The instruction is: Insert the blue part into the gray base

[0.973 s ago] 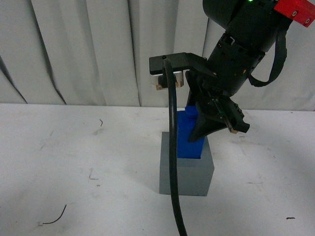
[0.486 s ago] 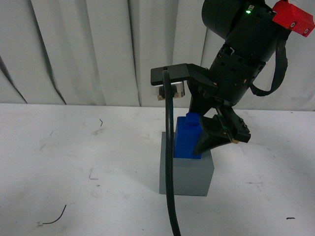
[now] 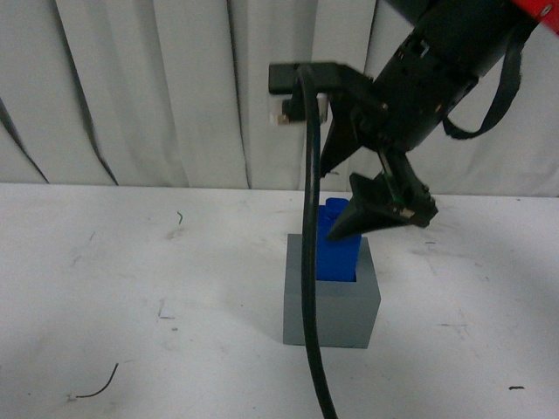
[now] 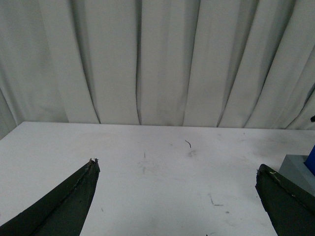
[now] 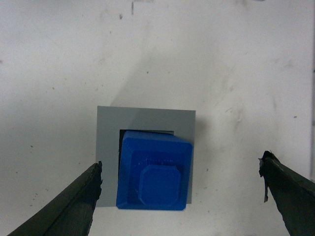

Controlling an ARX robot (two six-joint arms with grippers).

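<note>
Fingers of the right gripper (image 5: pixel 179 196) stand wide apart with nothing between them but air, the 2 dark tips flanking the blue part (image 5: pixel 153 169) in the right wrist view without touching it. In the front view that gripper (image 3: pixel 371 196) hangs above the block, its dark fingertip (image 3: pixel 384 209) overlapping the block's upper right corner, so contact there cannot be judged from that angle. The blue part (image 3: pixel 338 244) stands on end in the recess of the gray base (image 3: pixel 330 301), its long axis close to vertical with the top tipped slightly toward 1 o'clock in the front view, and its small knob (image 5: pixel 158 186) faces straight up at the wrist camera. From above, a dark sliver of open recess shows along 1 side of the blue block, so it sits off-centre in the gray base (image 5: pixel 107 147). A black cable (image 3: pixel 307 262) drops from the arm across the front of the cube at 6 o'clock. The base rests on the white table (image 3: pixel 131 288), before a pale curtain (image 3: pixel 157 87). The left gripper (image 4: pixel 177 196) is spread wide too, empty, with the gray base (image 4: pixel 295 169) just visible near 1 finger.
</note>
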